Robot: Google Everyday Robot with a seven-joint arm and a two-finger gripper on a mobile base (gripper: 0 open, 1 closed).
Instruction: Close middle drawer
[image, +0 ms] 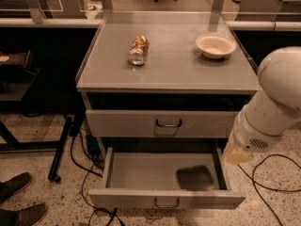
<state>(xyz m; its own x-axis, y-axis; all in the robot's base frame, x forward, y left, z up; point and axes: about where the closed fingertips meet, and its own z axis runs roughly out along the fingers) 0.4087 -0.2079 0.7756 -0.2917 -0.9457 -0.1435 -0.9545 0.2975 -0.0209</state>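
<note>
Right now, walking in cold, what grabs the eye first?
The middle drawer, pulled far out at the bottom of the cabinet, with a dark shadow on its grey floor. Next, the big white arm looming at the right edge beside that drawer; its gripper tip is in view. On the cabinet's top, a can lies on its side left of a bowl.

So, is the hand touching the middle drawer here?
Cannot tell. In the camera view the hand hangs at the right, its tip overlapping the right edge of the open middle drawer. That single angle shows neither contact nor a gap.
</note>
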